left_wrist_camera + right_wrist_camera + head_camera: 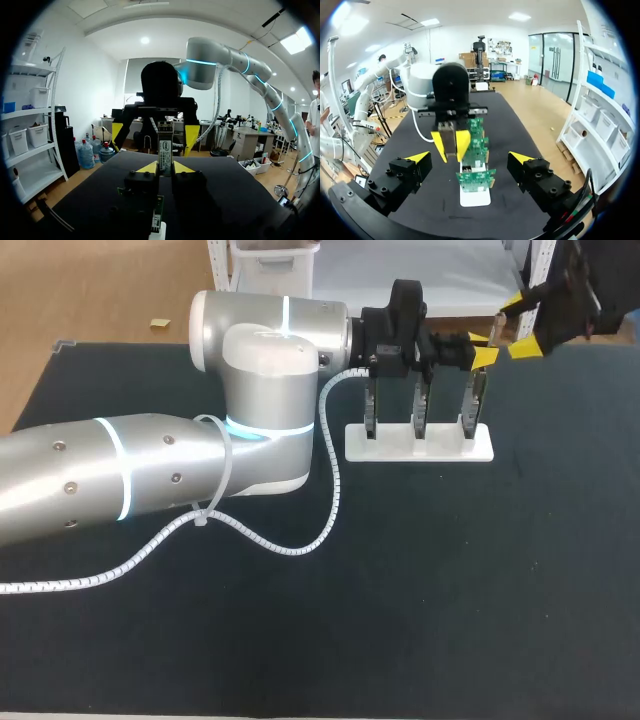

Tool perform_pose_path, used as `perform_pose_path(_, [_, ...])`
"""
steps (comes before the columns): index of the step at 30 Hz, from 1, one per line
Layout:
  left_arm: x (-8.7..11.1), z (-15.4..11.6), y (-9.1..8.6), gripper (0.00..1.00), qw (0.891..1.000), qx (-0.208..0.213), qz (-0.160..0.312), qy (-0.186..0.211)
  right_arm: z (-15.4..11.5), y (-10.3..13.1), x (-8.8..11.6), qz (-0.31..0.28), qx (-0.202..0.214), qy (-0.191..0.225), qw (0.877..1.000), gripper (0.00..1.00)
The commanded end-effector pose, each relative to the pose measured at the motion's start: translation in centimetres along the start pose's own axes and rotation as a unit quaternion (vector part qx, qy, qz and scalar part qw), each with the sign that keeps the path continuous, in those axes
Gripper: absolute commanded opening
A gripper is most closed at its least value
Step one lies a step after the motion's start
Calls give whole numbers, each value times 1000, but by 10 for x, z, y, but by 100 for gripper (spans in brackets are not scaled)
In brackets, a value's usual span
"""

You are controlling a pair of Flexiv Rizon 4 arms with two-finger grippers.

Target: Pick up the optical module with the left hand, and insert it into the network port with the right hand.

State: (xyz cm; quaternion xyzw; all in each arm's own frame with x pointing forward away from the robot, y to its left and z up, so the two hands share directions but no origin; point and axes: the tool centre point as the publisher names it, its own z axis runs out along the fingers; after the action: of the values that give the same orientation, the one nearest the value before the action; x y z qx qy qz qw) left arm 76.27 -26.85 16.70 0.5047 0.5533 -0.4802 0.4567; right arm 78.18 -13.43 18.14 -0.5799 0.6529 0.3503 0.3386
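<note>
Left wrist view shows the optical module [165, 146] pinched between the closed fingers of the left gripper [165, 168]. Its long axis stands upright over the circuit boards [476, 177] in their white stand [475, 198] on the counter [420, 570]. The right gripper [470, 157] faces it head-on and near, fingers spread wide and empty, so the handover looks to hinge on them closing across the module's free upper end

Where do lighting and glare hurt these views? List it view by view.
Head view: bright highlights on the silver left arm; the dark table is evenly lit. Left wrist view: the right gripper is backlit, nearly a silhouette. Right wrist view: ceiling lights glare at the upper left; the circuit boards show clearly, but the optical module is dim against the black left gripper.
</note>
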Motion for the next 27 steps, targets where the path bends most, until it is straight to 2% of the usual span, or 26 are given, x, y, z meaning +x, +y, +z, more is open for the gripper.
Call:
perform_pose_path(1, [0,-1,0,0,1000,0,0,1,-5,5,-8,-5,-4,-8,1000,100])
perform_pose_path(17, [0,-1,0,0,1000,0,0,1,-1,15,-30,-14,-32,-20,999,100])
perform_pose_path(27, [0,-1,0,0,1000,0,0,1,8,19,-35,-22,-34,0,999,100])
